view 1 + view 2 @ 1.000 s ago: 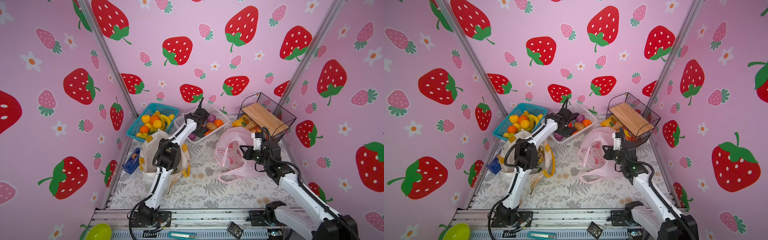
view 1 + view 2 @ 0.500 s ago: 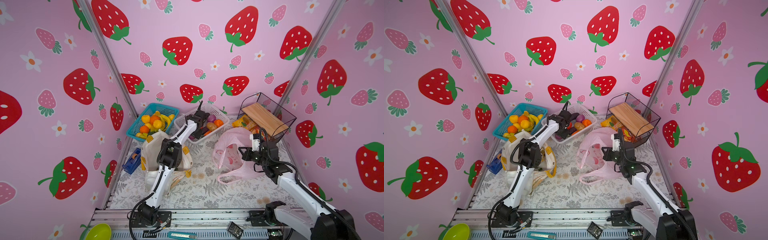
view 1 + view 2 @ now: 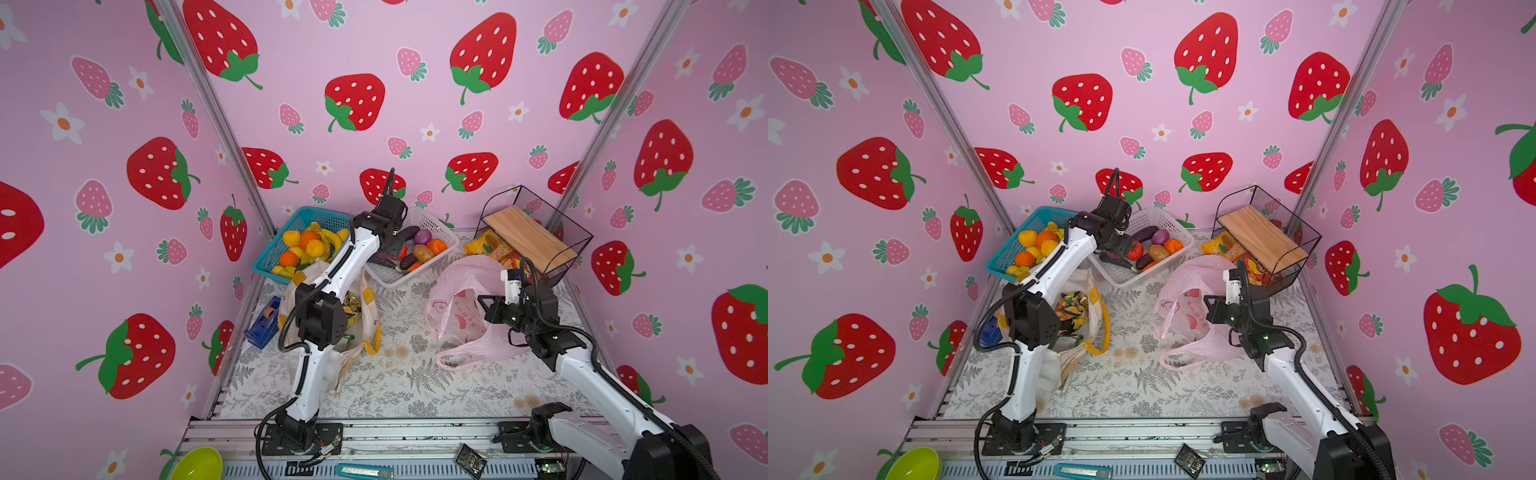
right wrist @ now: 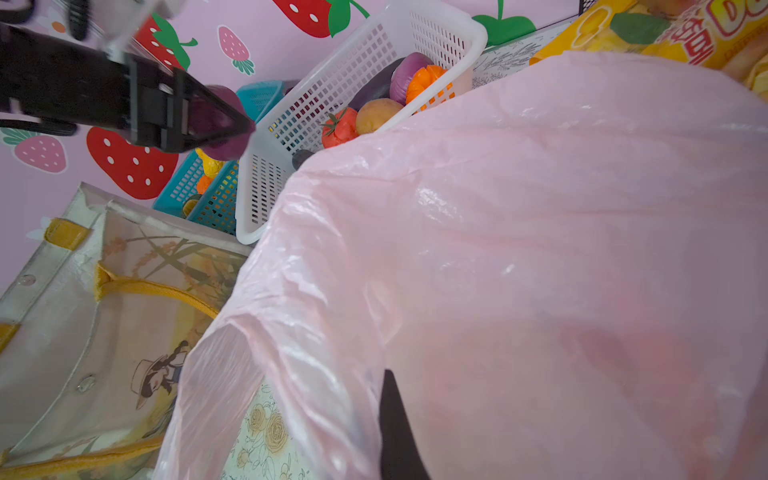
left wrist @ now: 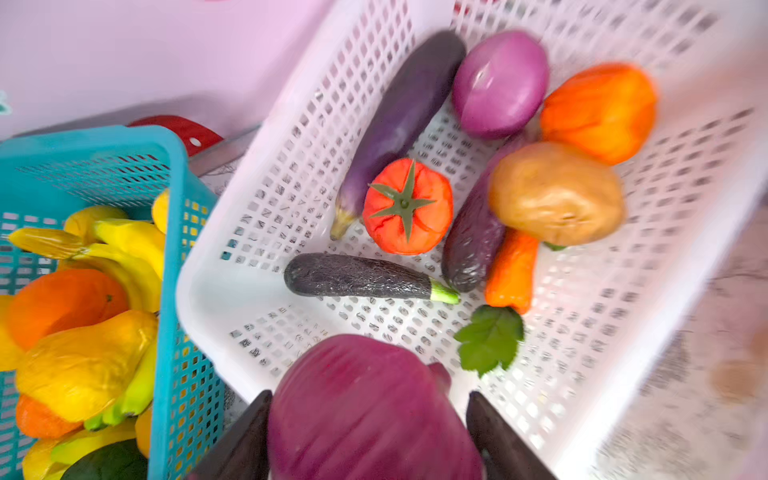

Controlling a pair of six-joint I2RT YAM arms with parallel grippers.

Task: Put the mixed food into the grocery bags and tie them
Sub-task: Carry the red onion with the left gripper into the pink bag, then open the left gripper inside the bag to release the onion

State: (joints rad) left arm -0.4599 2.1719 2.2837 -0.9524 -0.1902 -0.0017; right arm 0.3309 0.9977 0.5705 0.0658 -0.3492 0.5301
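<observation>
Floral tabletop (image 3: 415, 386) beneath everything. On its left side, upright and open-mouthed, white tote (image 3: 1084, 280) with yellow handles, crinkly packets (image 3: 1071, 309) inside. Right of centre, pink plastic bag (image 3: 461, 291), rumpled and standing partly open. Along the back, side by side: blue basket (image 3: 307, 216) of fruit, white mesh basket (image 3: 434, 226) of vegetables, black wire basket (image 3: 536, 195) with snack packets (image 3: 494, 249) under a wooden board (image 3: 528, 237).

Right gripper (image 3: 484, 302) at the pink plastic bag's rim, jaws fully closed, seemingly pinching a fold of the film. Hard to confirm from the wrist view, mostly plastic draped over one dark finger (image 4: 395, 436).

Left gripper (image 5: 370, 399) over the white mesh basket's end next to the blue basket, jaws set fairly wide and clamped on a dark purple onion (image 5: 365, 424), held clear of the basket floor.

Lying in that basket: aubergines (image 5: 399, 120), potato (image 5: 557, 191), lighter onion (image 5: 498, 83), tomato (image 5: 407, 205), carrot (image 5: 511, 270).
</observation>
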